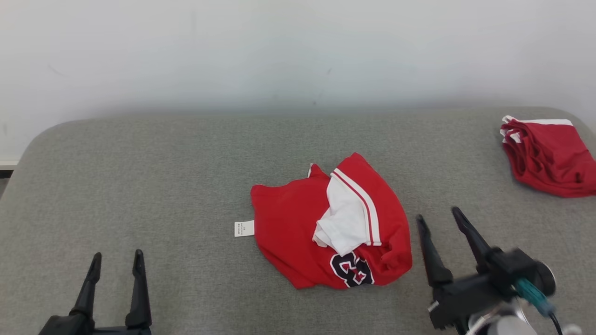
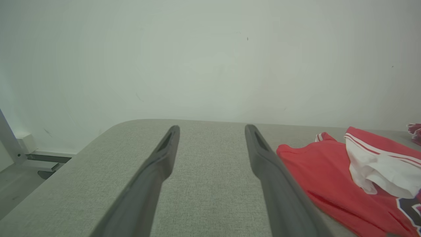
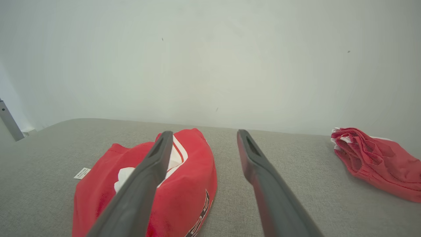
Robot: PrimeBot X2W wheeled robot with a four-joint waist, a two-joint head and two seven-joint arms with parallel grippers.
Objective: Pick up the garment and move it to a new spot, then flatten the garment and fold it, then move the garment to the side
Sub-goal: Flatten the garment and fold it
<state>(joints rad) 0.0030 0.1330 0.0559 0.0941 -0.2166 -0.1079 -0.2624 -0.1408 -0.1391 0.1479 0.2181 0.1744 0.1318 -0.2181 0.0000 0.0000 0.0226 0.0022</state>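
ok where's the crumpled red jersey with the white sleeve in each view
Head view: jersey at centre, slightly low.
Left wrist view: jersey at lower right.
Right wrist view: jersey at lower left.
Shared landmark: the other red pile, far right in every view.

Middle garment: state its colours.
Red garment with a white panel, red-and-white striped trim and a dark number; clearest in the head view.

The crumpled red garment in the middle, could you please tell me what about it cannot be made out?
Care label, head view: print too small to read.
Black number print, head view: partly tucked under folds of the garment.
White panel, right wrist view: partly behind a finger of the right hand.
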